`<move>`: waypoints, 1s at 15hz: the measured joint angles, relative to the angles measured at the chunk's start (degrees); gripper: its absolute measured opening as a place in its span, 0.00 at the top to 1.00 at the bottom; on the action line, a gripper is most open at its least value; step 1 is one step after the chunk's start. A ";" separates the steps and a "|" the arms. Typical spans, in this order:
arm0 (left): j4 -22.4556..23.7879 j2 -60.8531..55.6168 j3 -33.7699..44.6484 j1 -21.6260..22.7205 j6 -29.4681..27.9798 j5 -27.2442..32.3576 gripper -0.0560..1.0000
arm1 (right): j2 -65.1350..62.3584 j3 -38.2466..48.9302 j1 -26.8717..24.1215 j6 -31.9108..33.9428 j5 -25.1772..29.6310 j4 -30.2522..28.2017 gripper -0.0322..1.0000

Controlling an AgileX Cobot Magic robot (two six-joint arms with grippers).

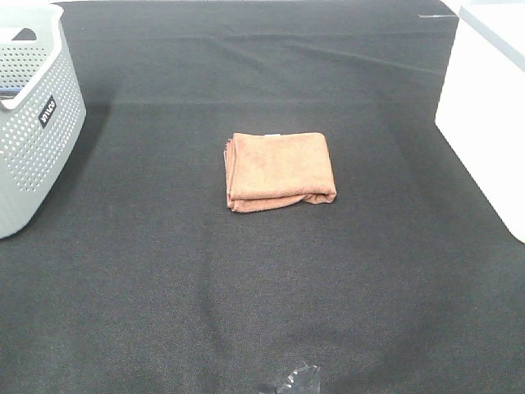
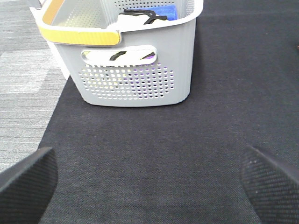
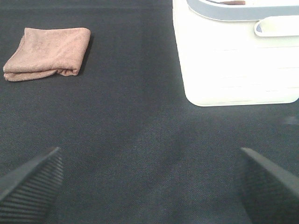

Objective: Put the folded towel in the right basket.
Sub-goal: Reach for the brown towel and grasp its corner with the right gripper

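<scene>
The folded orange towel (image 1: 280, 171) is lying ungrasped, the white basket (image 1: 484, 123) at its 3 o'clock. The right gripper (image 3: 149, 184) and left gripper (image 2: 149, 182) are hanging spread and empty, apparently ready.

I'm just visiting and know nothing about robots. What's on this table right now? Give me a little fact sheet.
Towel: orange folded towel, flat mid-table, untouched
Right basket: white basket, right edge, apart from the towel
Left basket: grey perforated basket, already holding items
Left pincer: open, empty, facing the grey basket
Right pincer: open, empty, towel and white basket ahead
Surface: black cloth
</scene>
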 joint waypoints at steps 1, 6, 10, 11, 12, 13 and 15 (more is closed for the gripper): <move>0.00 0.00 0.00 0.00 0.11 0.00 0.01 | 0.00 0.00 0.00 0.00 0.00 0.00 0.04; -0.29 0.00 0.00 0.00 0.29 0.00 0.01 | 0.00 0.00 0.00 0.00 0.00 -0.06 0.04; -0.34 0.00 0.00 0.00 0.29 0.00 0.01 | 0.00 0.00 0.00 0.00 0.00 -0.17 0.04; -0.34 0.00 0.00 0.00 0.29 0.00 0.01 | 0.00 0.00 0.00 0.00 0.00 -0.17 0.04; -0.40 0.00 0.00 0.00 0.29 0.00 0.01 | 0.00 0.00 0.00 0.00 0.00 -0.17 0.04; -0.52 0.00 0.00 0.00 0.29 0.00 0.01 | 0.00 0.00 0.00 0.00 0.00 -0.17 0.04; -0.52 0.00 0.00 0.00 0.29 0.00 0.01 | 0.00 0.00 0.00 0.00 0.00 -0.17 0.04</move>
